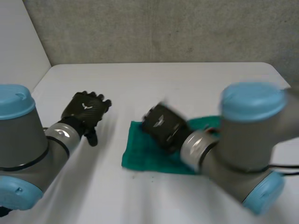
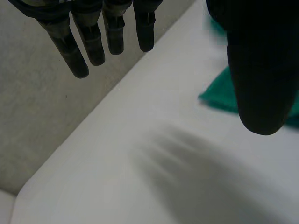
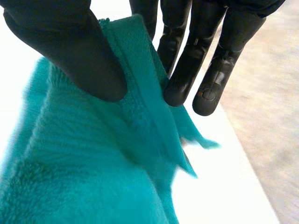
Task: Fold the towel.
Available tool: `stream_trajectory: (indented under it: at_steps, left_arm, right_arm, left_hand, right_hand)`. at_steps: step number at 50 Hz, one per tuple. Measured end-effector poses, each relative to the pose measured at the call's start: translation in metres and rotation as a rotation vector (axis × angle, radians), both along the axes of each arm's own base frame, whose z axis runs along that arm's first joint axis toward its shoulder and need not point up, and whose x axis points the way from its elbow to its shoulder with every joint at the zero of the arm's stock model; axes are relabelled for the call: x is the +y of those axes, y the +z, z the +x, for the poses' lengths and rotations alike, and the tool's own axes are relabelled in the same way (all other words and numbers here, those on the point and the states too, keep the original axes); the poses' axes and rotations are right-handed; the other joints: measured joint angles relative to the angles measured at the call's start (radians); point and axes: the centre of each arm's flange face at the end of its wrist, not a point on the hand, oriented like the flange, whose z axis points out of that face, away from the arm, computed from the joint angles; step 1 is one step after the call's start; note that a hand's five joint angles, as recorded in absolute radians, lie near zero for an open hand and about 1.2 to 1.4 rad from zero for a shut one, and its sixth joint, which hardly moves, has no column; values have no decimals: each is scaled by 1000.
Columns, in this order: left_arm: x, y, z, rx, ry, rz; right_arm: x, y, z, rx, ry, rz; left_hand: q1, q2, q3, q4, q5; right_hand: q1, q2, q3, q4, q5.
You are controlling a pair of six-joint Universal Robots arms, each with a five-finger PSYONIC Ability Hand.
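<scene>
A green towel [image 1: 145, 156] lies partly folded on the white table [image 1: 187, 88], right of middle. My right hand [image 1: 161, 127] is over it and pinches a fold of the towel [image 3: 145, 116] between thumb and fingers [image 3: 187, 70], lifting that edge. My left hand [image 1: 84, 109] hovers above bare table to the towel's left, well apart from it, with its fingers [image 2: 88, 42] straight and spread. Past its thumb, the left wrist view catches a corner of the towel [image 2: 219, 93].
The table's far edge meets a grey wall [image 1: 163, 28]. My right arm [image 1: 243, 140] covers the towel's right part. Bare table lies around the left hand and in front of the towel.
</scene>
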Motion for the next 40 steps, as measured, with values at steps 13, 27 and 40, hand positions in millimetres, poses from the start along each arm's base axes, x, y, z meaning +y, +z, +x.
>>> stream_trajectory:
  at_steps: [13, 27, 40]
  left_arm:
    - [28, 8, -62, 149, -166, 0]
    - [48, -47, -107, 126, -267, 109]
    - [30, -77, -90, 13, -130, 119]
  right_arm:
    - [-9, -26, -28, 17, -176, 51]
    - [-32, -56, -126, 15, -507, 212]
    - [-44, -73, -155, -12, -585, 216]
  left_hand:
    - [0, 0, 0, 0, 0]
    - [0, 0, 0, 0, 0]
    - [0, 0, 0, 0, 0]
  right_hand:
    - [-753, -928, -949, -932, -903]
    - [-753, -928, -949, -932, -903]
    - [-283, -272, -288, -306, -316]
